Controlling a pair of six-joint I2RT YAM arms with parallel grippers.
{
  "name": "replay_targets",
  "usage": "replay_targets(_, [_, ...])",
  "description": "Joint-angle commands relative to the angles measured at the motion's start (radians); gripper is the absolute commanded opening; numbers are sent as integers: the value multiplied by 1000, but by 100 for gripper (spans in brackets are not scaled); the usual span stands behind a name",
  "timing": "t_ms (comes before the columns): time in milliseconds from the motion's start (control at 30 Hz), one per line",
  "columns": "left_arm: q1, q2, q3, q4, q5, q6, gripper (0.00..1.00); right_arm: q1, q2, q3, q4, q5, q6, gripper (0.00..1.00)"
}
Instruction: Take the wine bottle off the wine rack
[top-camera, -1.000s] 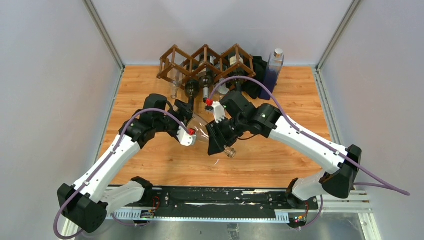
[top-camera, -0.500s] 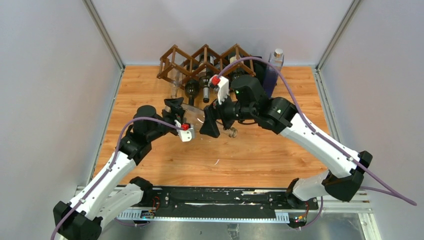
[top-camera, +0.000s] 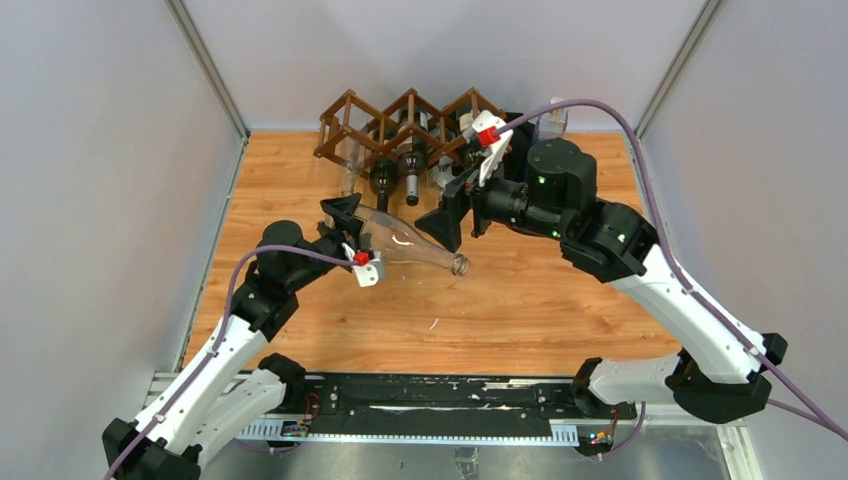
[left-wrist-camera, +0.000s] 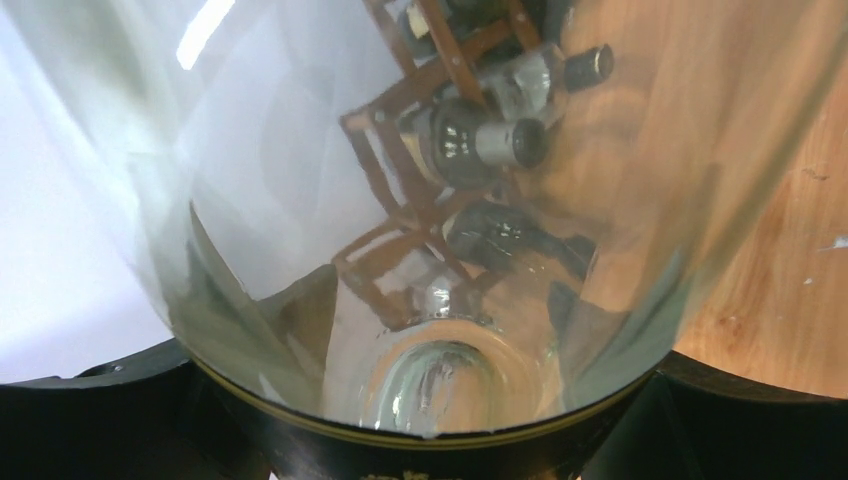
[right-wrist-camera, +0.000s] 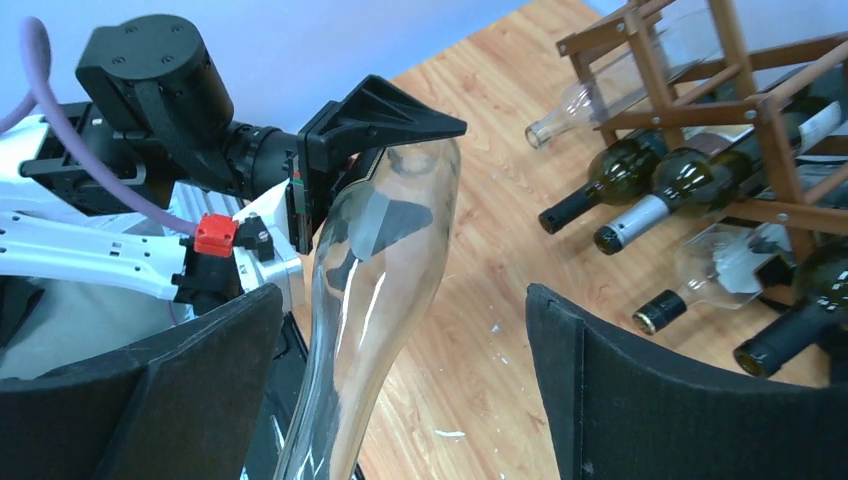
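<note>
- Now that our right gripper (top-camera: 455, 205) has let go of the neck it held half a second ago, the clear wine bottle (top-camera: 410, 243) hangs from our left gripper (top-camera: 355, 238) alone.
- The left claw is clamped across the bottle's wide base end. The bottle lies nearly level just in front of the wine rack (top-camera: 400, 125), clear of its cells, neck pointing right.
- Our right claw stands wide open and holds nothing. It has swung back toward the rack's right front and now sits between rack and bottle.
- We judge the handover still under way and the bottle's removal done, apart from setting it down.
- Several dark bottles (top-camera: 410, 160) remain in the rack, and we think the right arm is lining up to take the held bottle again.
- We cannot tell whether the held bottle touches the table (top-camera: 560, 300).
</note>
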Motion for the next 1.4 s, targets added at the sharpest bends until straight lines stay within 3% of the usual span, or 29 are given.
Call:
replay_targets(0, [-7,-6,79,176,-45,-229,0,-20,-78,13,56,53,-31,95])
replay_targets(167, [-7,37,161,139,-80,-537,0,-23,-154,-50,126,60,-30,95])
replay_targets(433, [-7,106,288,12,13,-796,0,-23,-196,-154,293,47,20,96])
replay_targets(767, [-7,98,335,-150,242,-875,0,-23,-21,-123,465,-60,85,96])
replay_targets(900, [-7,86,335,-186,276,-867,0,-23,29,-137,570,-78,129,89])
replay_targets(1033, [-7,92,334,-182,267,-915,0,-23,69,-137,613,-66,137,73])
replay_targets(1100, [-7,101,337,-196,278,-916,0,-23,83,-130,609,-65,124,56])
replay_targets(1167, [-7,107,341,-211,296,-919,0,-23,88,-127,598,-56,117,33])
replay_targets(1200, [-7,110,344,-221,301,-920,0,-24,87,-128,590,-40,110,11])
replay_targets(1233, [-7,115,350,-238,301,-920,3,-24,82,-129,575,-22,105,1])
replay_targets(1267, [-7,120,356,-249,296,-923,21,-28,79,-128,566,-4,100,0])
replay_targets(1333, [-7,148,385,-309,231,-943,76,-43,73,-118,523,18,91,0])
replay_targets(1367, [-7,172,409,-361,201,-931,95,-56,74,-104,476,30,87,0])
